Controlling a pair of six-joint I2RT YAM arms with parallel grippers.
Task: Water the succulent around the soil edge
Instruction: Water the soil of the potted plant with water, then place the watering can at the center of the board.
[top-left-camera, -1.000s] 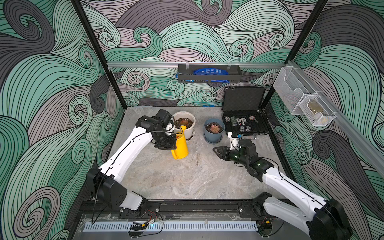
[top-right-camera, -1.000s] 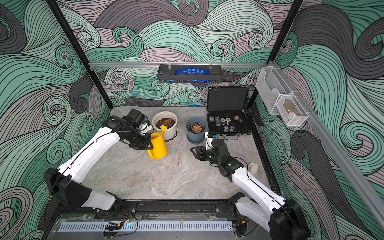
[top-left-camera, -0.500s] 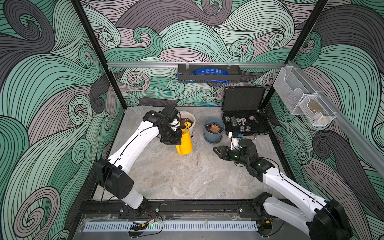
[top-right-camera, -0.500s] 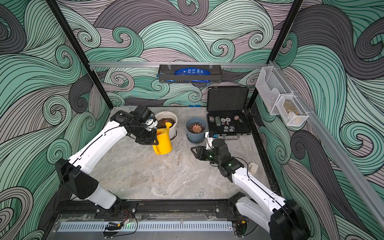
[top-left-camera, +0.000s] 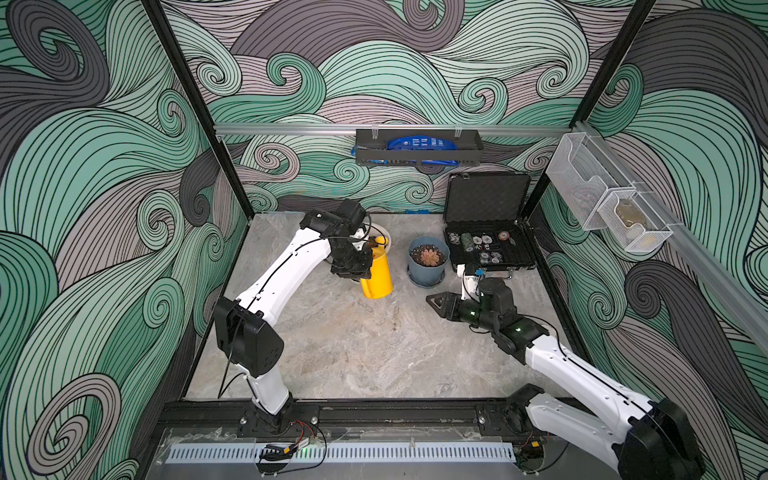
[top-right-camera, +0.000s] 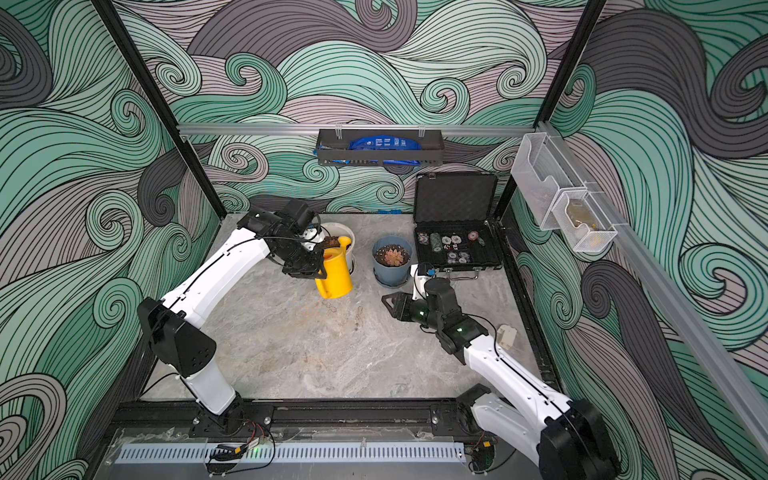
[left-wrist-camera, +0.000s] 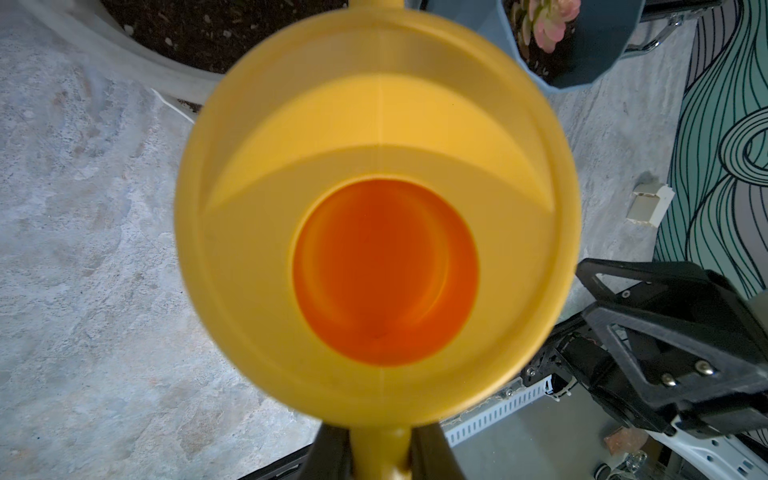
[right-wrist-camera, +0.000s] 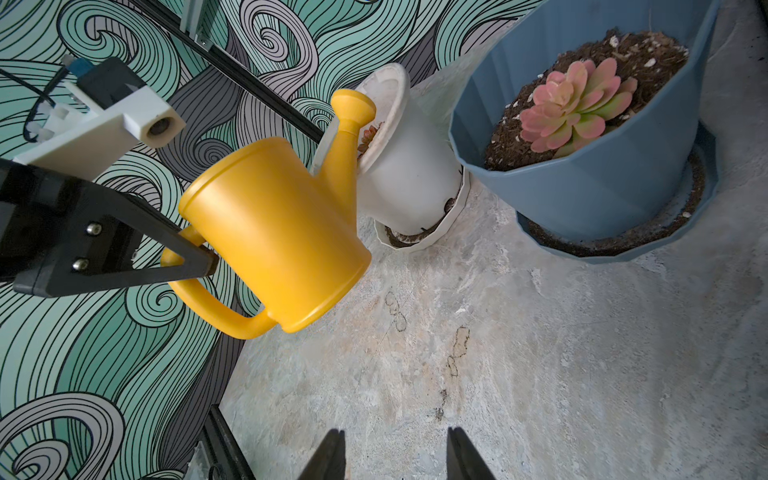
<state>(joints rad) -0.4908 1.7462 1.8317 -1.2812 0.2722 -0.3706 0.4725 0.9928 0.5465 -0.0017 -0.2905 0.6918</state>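
Spout (right-wrist-camera: 352, 110) of the yellow watering can (top-left-camera: 377, 274), handle clamped in the left jaws, points toward twelve o'clock over the near rim of the white pot (top-right-camera: 337, 226), where succulent (right-wrist-camera: 368, 135) and soil edge (left-wrist-camera: 199, 37) sit; right jaws gape empty at four o'clock.

succulent (right-wrist-camera: 368, 136): small red-orange rosette, in tall white pot (right-wrist-camera: 409, 170) | soil edge (left-wrist-camera: 199, 33): dark, gritty, white-rimmed

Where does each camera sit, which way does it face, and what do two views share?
Top views: high in front, facing down and back; left arm, right arm, can, white pot, blue pot.
Left wrist: above the can, looking into it; left gripper shut on its handle.
Right wrist: low, facing the can and pots; open right gripper tips.
Shared: both wrist views show can and pots.
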